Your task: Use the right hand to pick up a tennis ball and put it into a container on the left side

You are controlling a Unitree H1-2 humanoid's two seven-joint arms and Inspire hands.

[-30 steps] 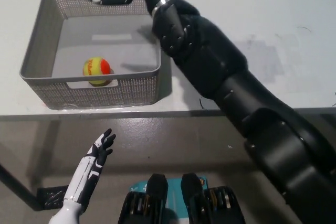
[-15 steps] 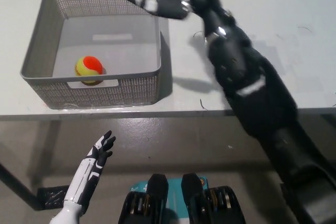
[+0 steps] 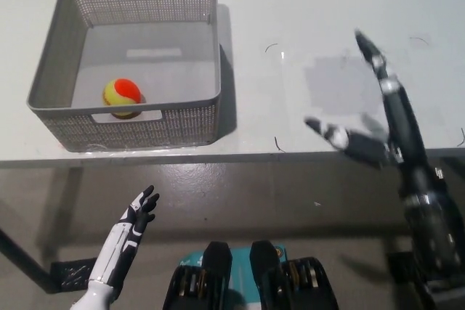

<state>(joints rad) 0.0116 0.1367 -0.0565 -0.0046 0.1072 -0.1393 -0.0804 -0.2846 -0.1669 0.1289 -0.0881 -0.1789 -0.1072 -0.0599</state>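
A yellow and orange tennis ball (image 3: 122,96) lies inside the grey mesh basket (image 3: 207,41) on the left of the white table, near the basket's front wall. My black right hand (image 3: 370,117) is open over the table's right front edge, fingers spread, holding nothing and far from the basket. My white left hand (image 3: 129,231) rests open below the table edge at lower left.
The white table (image 3: 305,27) stretches to the right of the basket, with a few small dark marks on it. A grey floor shows below the table's front edge.
My right arm has swung from over the basket's back rim across to the right front of the table. The ball has rolled slightly left inside the basket and settled.
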